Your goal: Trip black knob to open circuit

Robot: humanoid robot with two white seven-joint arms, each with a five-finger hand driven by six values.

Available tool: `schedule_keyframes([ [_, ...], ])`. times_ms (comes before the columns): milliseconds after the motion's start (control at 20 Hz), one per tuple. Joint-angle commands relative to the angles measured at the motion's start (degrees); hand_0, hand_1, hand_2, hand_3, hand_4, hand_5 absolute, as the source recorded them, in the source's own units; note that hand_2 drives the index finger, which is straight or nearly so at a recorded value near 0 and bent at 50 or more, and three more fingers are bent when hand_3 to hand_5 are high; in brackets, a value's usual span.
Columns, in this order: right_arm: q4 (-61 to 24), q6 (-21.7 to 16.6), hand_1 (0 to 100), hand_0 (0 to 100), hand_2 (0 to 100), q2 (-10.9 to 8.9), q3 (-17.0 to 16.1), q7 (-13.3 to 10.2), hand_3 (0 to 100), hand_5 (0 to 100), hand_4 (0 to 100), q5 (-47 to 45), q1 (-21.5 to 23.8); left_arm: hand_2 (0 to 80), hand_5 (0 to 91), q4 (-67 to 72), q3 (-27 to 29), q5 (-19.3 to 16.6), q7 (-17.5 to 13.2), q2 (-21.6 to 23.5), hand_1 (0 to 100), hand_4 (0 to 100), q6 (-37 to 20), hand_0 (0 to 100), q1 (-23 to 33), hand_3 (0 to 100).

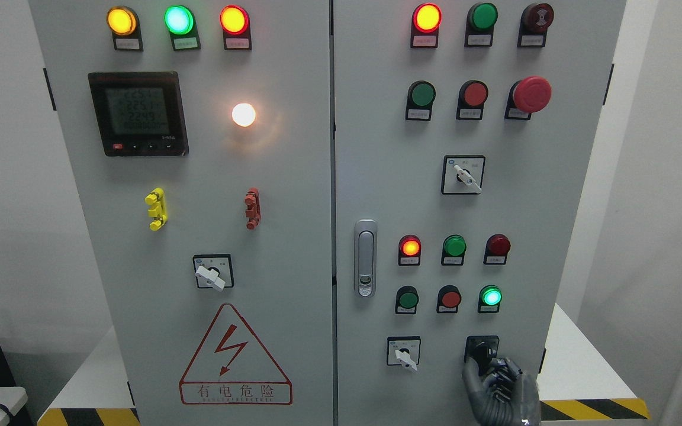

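Low on the right door, the black knob (482, 350) sits in its square plate, right of a white selector (404, 357) and below a lit green lamp (490, 296). Right hand (498, 387) comes up from the bottom edge, fingers (472, 374) curled up against the knob's lower side; can't tell if they're actually clamped on it. Left hand not visible. Advice: get thumb and fingers on opposite sides of the knob before turning, rotate about its axis, no sideways pull. Watch the lamps for a change as confirmation.
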Motion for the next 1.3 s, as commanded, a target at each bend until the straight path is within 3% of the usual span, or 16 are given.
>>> schedule_keyframes([
  [0,0.01,-1.38,78,57,57,-0.07,-0.10,-0.04,91,97,94,1.88,0.06,0.0,0.0,0.00,0.00,-1.93,0.02,0.01,39,0,0.02,12,-0.44,0],
  [1252,0.01,-2.61,80,56,58,-0.16,-0.27,0.05,91,96,92,6.98,0.06,0.0,0.0,0.00,0.00,-1.84,0.02,-0.07,39,0,0.02,12,-0.44,0],
])
